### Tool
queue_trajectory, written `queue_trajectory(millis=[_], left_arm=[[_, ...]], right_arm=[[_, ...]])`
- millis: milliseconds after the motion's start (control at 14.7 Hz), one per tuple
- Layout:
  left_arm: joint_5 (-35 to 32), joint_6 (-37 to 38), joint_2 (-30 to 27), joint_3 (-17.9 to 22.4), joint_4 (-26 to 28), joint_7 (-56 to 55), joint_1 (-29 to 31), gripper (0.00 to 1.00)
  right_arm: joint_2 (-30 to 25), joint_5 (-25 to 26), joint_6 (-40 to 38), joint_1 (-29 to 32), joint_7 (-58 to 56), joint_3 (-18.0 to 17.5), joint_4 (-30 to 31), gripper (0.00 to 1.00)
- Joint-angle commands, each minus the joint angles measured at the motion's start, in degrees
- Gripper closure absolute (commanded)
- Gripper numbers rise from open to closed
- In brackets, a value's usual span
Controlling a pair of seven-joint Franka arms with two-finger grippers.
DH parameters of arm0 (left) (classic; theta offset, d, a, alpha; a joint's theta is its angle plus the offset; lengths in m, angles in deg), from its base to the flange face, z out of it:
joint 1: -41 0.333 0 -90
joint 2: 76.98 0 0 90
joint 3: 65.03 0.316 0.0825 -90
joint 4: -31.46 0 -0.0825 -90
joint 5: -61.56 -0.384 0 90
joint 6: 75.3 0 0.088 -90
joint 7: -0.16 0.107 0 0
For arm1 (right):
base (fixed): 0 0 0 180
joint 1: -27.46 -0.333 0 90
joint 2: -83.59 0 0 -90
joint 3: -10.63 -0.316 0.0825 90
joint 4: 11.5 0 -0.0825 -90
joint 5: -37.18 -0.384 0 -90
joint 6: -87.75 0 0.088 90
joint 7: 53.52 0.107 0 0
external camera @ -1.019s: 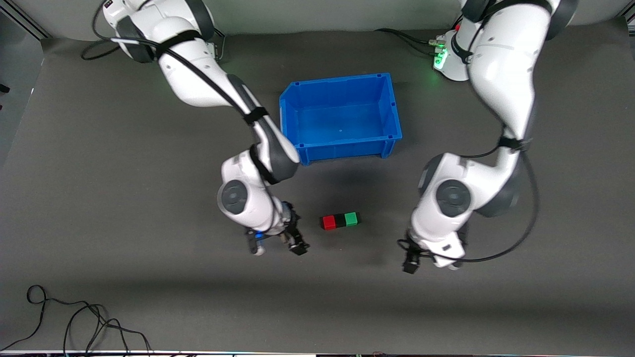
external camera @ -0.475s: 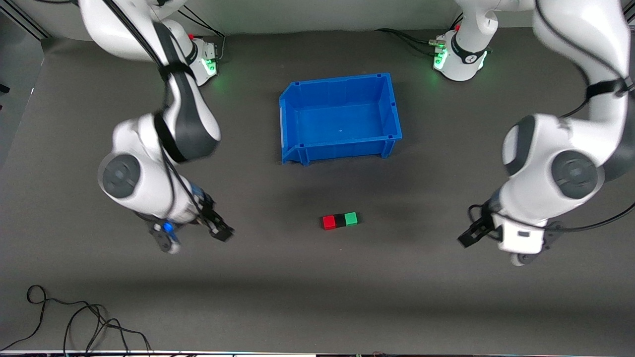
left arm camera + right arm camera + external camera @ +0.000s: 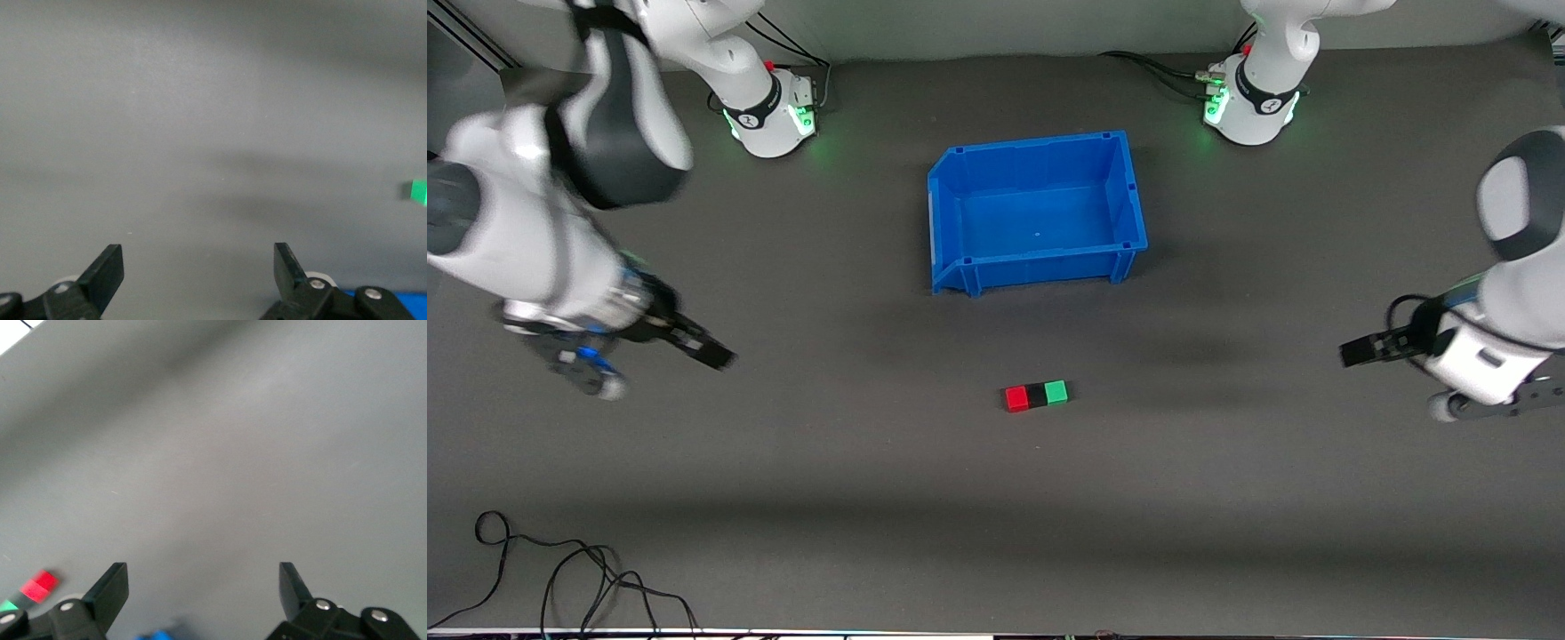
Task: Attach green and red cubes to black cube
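The red cube (image 3: 1016,399), black cube (image 3: 1036,396) and green cube (image 3: 1056,392) lie joined in one row on the table, black in the middle, nearer to the front camera than the blue bin. My right gripper (image 3: 704,352) is open and empty over bare table toward the right arm's end, well apart from the row. My left gripper (image 3: 1359,352) is open and empty over bare table toward the left arm's end. The left wrist view shows its open gripper (image 3: 198,267) and the green cube (image 3: 419,191). The right wrist view shows its open gripper (image 3: 202,583) and the red cube (image 3: 40,585).
An empty blue bin (image 3: 962,271) stands in the middle of the table, farther from the front camera than the cubes. Loose black cables (image 3: 560,578) lie near the table's front edge at the right arm's end. The two arm bases (image 3: 769,116) (image 3: 1249,107) stand at the table's back edge.
Both arms have swung outward away from the cube row, the right gripper toward its end of the table, the left toward its own. The cubes have not moved.
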Motion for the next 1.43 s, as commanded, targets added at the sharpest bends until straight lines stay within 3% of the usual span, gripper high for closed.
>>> queue_trajectory(millis=[0,204,340,679,1358], left_arm=[[-1.00,0.72,-2.49,-0.06,0.83,3.35,-0.22,0.00],[-1.62,0.63,-1.97,-0.15,-0.06,3.52,-0.05,0.00],[-1.79,0.81,-1.79,-0.15,0.03,4.13,-0.05,0.00],[-1.97,1.78,-1.61,-0.15,0.03,8.62,1.18,0.00],[-1.97,0.81,-1.26,-0.06,0.03,7.04,1.36,0.00]], right_arm=[[-5.64,2.46,-0.96,10.78,-12.58,-6.89,3.02,0.00],[-7.66,2.73,-1.66,19.75,-25.07,-11.64,2.49,0.00],[-8.80,3.25,-1.75,22.32,-31.75,-12.80,2.31,0.00],[-10.48,5.18,-8.68,21.80,-37.58,-12.36,-0.14,0.00],[-7.93,5.01,-9.13,21.36,-40.22,-12.45,-1.38,0.00]])
